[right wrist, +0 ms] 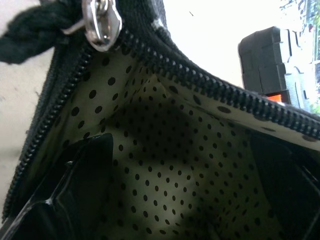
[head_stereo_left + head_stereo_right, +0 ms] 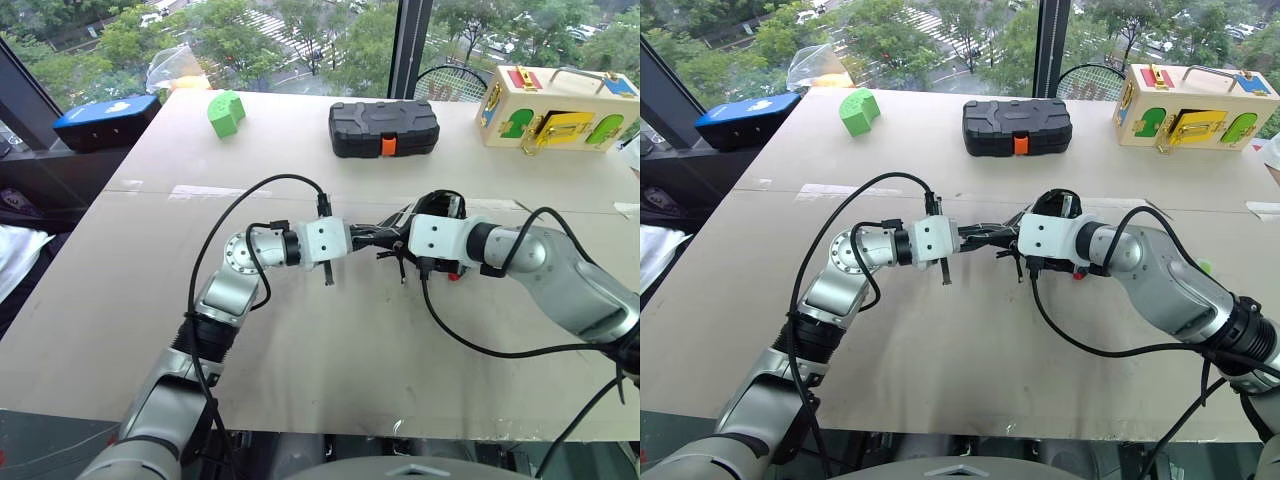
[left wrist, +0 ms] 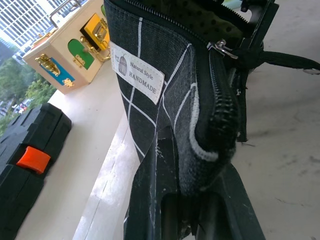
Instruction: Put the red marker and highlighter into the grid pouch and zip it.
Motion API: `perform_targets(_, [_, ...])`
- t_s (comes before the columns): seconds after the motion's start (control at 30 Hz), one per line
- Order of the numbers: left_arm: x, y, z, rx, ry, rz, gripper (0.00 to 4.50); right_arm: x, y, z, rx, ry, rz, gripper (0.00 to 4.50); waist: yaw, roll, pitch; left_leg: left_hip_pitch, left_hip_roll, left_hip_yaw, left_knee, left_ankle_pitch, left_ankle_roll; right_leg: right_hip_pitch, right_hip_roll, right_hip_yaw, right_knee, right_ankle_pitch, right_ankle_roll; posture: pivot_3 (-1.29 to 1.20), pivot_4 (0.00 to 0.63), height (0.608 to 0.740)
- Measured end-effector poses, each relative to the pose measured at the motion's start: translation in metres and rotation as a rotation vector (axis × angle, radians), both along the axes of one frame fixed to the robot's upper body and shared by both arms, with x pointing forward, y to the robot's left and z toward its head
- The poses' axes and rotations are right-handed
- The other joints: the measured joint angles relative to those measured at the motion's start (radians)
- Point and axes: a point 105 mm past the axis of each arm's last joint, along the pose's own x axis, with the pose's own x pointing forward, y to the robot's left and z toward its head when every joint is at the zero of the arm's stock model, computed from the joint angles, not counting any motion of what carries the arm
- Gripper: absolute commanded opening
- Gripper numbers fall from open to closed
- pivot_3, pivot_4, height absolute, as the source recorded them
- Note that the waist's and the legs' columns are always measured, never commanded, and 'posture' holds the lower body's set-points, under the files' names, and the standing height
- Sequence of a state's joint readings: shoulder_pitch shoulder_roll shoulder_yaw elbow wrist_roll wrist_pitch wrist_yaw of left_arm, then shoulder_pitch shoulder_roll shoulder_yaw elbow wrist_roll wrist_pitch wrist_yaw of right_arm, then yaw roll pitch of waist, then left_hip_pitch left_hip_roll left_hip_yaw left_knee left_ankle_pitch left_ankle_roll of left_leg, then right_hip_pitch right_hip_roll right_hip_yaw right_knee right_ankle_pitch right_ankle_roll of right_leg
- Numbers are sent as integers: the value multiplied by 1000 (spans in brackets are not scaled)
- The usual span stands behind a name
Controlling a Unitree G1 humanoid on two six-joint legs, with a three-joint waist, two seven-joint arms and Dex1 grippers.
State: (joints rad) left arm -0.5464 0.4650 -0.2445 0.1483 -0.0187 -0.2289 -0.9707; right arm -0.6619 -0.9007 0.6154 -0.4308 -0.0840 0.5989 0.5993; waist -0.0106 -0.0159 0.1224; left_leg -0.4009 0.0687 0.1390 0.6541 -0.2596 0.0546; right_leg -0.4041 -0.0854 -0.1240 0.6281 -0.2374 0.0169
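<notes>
Far left on the table (image 2: pixel 150 330), a blue case (image 2: pixel 107 121) sits at the edge, with a green curved block (image 2: pixel 226 112) just right of it near the far side. The near left half of the tabletop lies bare.

The left gripper (image 3: pixel 192 200) reaches rightward at mid-table, its fingers (image 3: pixel 155 200) together, clamped on the end of the grid pouch (image 3: pixel 160 95). The pouch hangs between the two grippers above the tabletop, its long axis running left to right, zipper edge up and mouth unzipped. Its white label (image 3: pixel 137 72) faces the far side. The zipper pull (image 1: pixel 102 22) with its black cord (image 1: pixel 30 30) sits at one end of the open zipper, and spotted pale lining shows inside.

The right gripper (image 1: pixel 165 200) comes in from the right, pointing down and leftward into the pouch mouth; its fingers (image 1: pixel 80 185) stand apart inside the lining, with nothing seen between them. A bit of red shows under the right wrist (image 2: pixel 452 277), too hidden to name.

Beyond the pouch, well apart from it, a black hard case (image 2: pixel 384 128) with an orange latch lies near the far edge, and a wooden latch box (image 2: pixel 555 108) stands at the far right corner. Bare table runs between the pouch and these.
</notes>
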Motion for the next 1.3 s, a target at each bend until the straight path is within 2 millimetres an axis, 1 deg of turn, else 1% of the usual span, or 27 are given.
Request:
perform_targets(0.07, [1, 0, 0, 2, -3, 6, 0, 0, 0, 0, -8, -12, 5, 4442, 0, 0, 0, 0, 0, 0, 0, 0, 0, 0, 0, 0, 0, 0, 0, 0, 150, 740])
perform_targets(0.1, [0, -2, 1, -4, -13, 13, 0, -2, -5, 1, 16, -5, -12, 4442, 3, 0, 0, 0, 0, 0, 0, 0, 0, 0, 0, 0, 0, 0, 0, 0, 150, 740])
perform_targets(0.17, [0, -2, 1, -10, -15, 20, 0, -6, -9, 1, 41, 18, -22, 4442, 4, 0, 0, 0, 0, 1, 1, 0, 0, 0, 0, 1, 0, 0, 0, 0, 150, 740])
perform_targets(0.3, [3, 1, 2, -22, -21, 48, 0, -22, -17, 4, 197, 169, -81, 4442, 6, 0, 0, 0, 0, 0, 1, 0, 0, 1, 0, 1, 0, 0, 0, 0, 150, 740])
perform_targets(0.4, [4, 3, 3, -25, -26, 56, 0, -30, -23, 9, 266, 234, -108, 4442, 5, -1, 0, 1, 0, 0, 1, 0, 0, 1, 0, 0, 1, 0, 0, 0, 150, 740])
perform_targets(0.47, [5, 4, 2, -27, -27, 67, 0, -33, -30, 12, 303, 258, -142, 4442, 5, -1, 0, 1, 0, 0, 1, 0, 0, 1, 0, 1, 1, 0, 0, 0, 150, 740])
perform_targets(0.6, [9, 11, -2, -15, -32, 88, 0, -46, -51, 24, 452, 330, -239, 4442, 11, -1, 0, 0, 0, -1, 1, 0, 0, 1, 0, 1, 1, 0, 0, 0, 150, 740])
perform_targets(0.7, [14, 20, -3, -12, -39, 121, 0, -53, -73, 31, 584, 342, -373, 4442, 16, -1, 0, 0, 0, -1, 1, 0, 1, 1, 0, 1, 1, 0, -1, 0, 150, 740])
perform_targets(0.73, [15, 23, -3, -11, -41, 133, 0, -53, -78, 30, 619, 347, -419, 4442, 16, -2, 0, 1, 0, -1, 1, 0, 1, 1, 0, 1, 1, 0, -1, 0, 150, 740])
perform_targets(0.8, [18, 30, -2, -7, -47, 157, 0, -50, -88, 21, 731, 356, -562, 4442, 13, -2, -1, 1, 0, -1, 1, -1, 1, 0, 0, 1, 2, 0, -1, 0, 150, 740])
perform_targets(0.9, [20, 34, -2, -8, -55, 171, 0, -46, -96, 2, 832, 385, -739, 4442, 14, -1, 0, 1, -1, -2, 1, -1, 1, 0, -1, 1, 5, 0, -1, 0, 150, 740])
perform_targets(0.97, [20, 35, -2, -7, -57, 176, 0, -44, -100, -3, 876, 380, -806, 4442, 14, -2, 0, 1, -1, -2, 1, 0, 1, 0, -1, 1, 5, 0, -1, 0, 150, 740])
perform_targets(1.0, [21, 38, -1, -5, -60, 187, 0, -38, -102, -6, 971, 375, -883, 4442, 14, -2, -1, 1, -1, -2, 1, 0, 0, 0, -1, 1, 6, 0, -1, 0, 150, 740])
perform_targets(1.03, [21, 39, 0, -7, -63, 191, 0, -34, -101, -8, 1028, 370, -935, 4442, 8, -2, -1, 1, -1, -1, 1, 0, 0, 0, 0, 2, 7, 0, -1, 0, 150, 740])
perform_targets(1.07, [21, 37, 0, -11, -67, 187, 0, -31, -100, -11, 1052, 372, -978, 4442, 6, -1, -1, 2, -2, -1, 1, 0, 0, -1, -1, 2, 8, 0, -1, 0, 150, 740])
perform_targets(1.13, [21, 41, -1, -6, -66, 200, 0, -24, -94, -13, 1106, 345, -1052, 4442, 2, -2, -1, 2, -2, -2, 1, 0, 0, -1, -1, 2, 9, 0, -1, 0, 150, 740])
perform_targets(1.2, [21, 42, -1, -9, -70, 206, 0, -19, -84, -22, 1110, 341, -1139, 4442, -2, -2, -1, 2, -2, -2, 1, 1, -2, -2, 0, 2, 11, 0, 0, 0, 150, 740])
perform_targets(1.23, [21, 42, -1, -10, -71, 211, 0, -16, -75, -30, 1112, 361, -1194, 4442, -3, -2, -1, 2, -2, -2, 1, 2, -3, -2, 0, 2, 12, 0, 0, 0, 150, 740])
perform_targets(1.3, [20, 42, -2, -11, -72, 213, 0, -13, -67, -40, 1086, 388, -1257, 4442, -4, -2, -1, 1, -2, -2, 1, 2, -3, -3, 0, 2, 12, 0, 0, 0, 150, 740])
